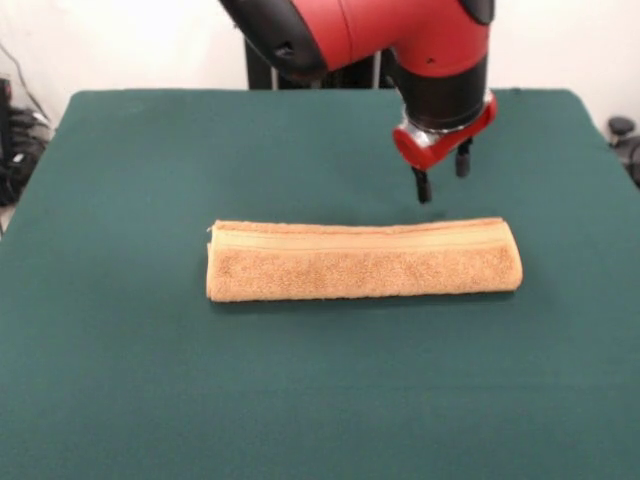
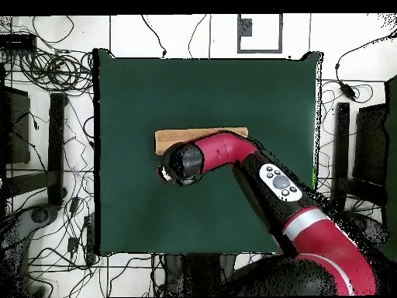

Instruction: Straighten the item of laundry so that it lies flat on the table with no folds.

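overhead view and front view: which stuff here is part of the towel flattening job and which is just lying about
Part of the job:
- orange-tan terry towel, folded into a long strip
- dark green felt table
- black-fingered gripper, open, above the towel's far edge

Lying about:
- tangled black cables on the floor

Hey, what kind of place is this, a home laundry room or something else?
Most likely a robotics lab, not a home. A red and black robot arm hangs over a green felt table holding one folded towel, and loose cables sprawl across the floor around it.

Arm (image 2: 233,155) hides part of towel (image 2: 174,136) overhead.
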